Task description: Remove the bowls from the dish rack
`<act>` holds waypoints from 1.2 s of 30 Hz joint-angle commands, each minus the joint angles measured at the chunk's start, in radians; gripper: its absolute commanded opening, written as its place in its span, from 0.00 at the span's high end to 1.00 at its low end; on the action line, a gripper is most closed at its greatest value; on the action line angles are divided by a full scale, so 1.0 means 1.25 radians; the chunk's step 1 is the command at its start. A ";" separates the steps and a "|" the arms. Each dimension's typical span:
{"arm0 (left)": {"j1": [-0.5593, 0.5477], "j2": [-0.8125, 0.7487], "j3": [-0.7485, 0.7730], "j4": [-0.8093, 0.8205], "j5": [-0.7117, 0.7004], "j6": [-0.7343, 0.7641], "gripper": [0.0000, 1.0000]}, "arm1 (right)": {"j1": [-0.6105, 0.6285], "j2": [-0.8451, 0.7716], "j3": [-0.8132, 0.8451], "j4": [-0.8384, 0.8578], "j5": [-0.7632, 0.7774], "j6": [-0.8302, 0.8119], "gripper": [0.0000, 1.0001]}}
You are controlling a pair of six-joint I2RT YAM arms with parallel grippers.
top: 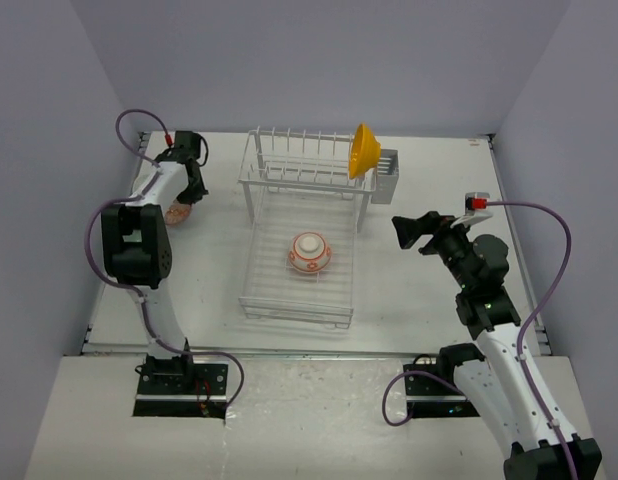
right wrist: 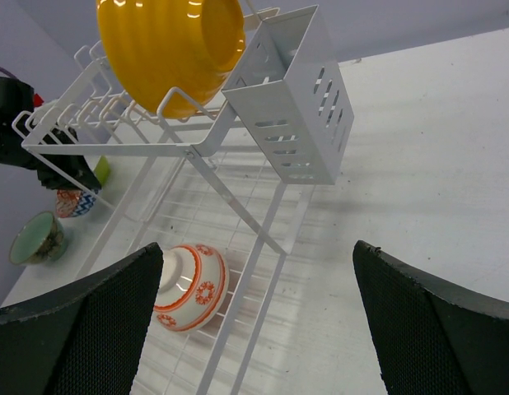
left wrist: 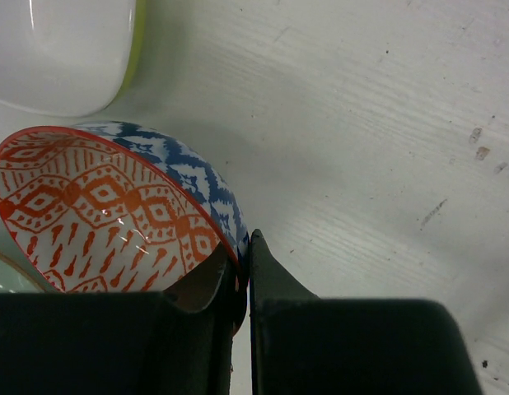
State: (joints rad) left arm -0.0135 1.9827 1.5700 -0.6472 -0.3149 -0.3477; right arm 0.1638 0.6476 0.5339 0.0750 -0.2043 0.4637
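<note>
The white wire dish rack (top: 257, 190) stands mid-table. An orange-yellow bowl (top: 364, 150) leans on edge in its upper tier (right wrist: 168, 49). A white bowl with orange-red pattern (top: 309, 252) lies upside down on the lower tray (right wrist: 189, 284). At the far left, my left gripper (top: 182, 200) is shut on the rim of the blue-and-white zigzag bowl (left wrist: 114, 206), which has an orange pattern inside and is tilted just above or on the table. A lime green bowl (left wrist: 57, 49) and a mint green bowl (right wrist: 36, 239) sit beside it. My right gripper (top: 404, 232) hangs open, right of the rack, holding nothing (right wrist: 256, 247).
A small cutlery holder (right wrist: 291, 99) hangs on the rack's far right corner. Walls close the table at the back and both sides. Bare tabletop (top: 419, 300) lies between the rack and the right arm.
</note>
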 commanded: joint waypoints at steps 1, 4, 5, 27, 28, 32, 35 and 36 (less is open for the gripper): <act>0.002 0.030 0.056 0.034 -0.050 0.008 1.00 | 0.005 -0.008 -0.005 0.028 -0.006 0.002 0.03; 0.001 0.057 0.062 0.031 -0.046 0.000 1.00 | 0.005 -0.008 -0.004 0.030 -0.007 0.001 0.03; 0.002 0.062 0.063 0.031 -0.046 -0.003 1.00 | 0.006 -0.008 -0.004 0.030 -0.007 0.000 0.03; 0.001 -0.004 0.061 0.049 0.048 -0.014 0.61 | 0.008 -0.049 -0.004 -0.010 0.138 0.011 0.12; 0.001 -0.009 0.060 0.049 0.054 -0.016 0.61 | 0.008 -0.053 -0.004 -0.018 0.150 0.011 0.14; 0.001 -0.061 0.040 0.072 0.114 -0.033 0.56 | 0.008 -0.063 -0.003 -0.037 0.207 0.017 0.30; 0.001 -0.148 0.029 0.110 0.177 -0.042 0.50 | 0.008 -0.062 0.000 -0.043 0.221 0.019 0.55; 0.000 -0.166 0.029 0.122 0.200 -0.043 0.49 | 0.008 -0.060 0.001 -0.044 0.222 0.017 0.67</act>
State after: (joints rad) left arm -0.0139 1.9224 1.6032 -0.5926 -0.1688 -0.3798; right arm 0.1703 0.5694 0.5320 0.0364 0.0135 0.4778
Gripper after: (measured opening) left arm 0.503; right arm 0.398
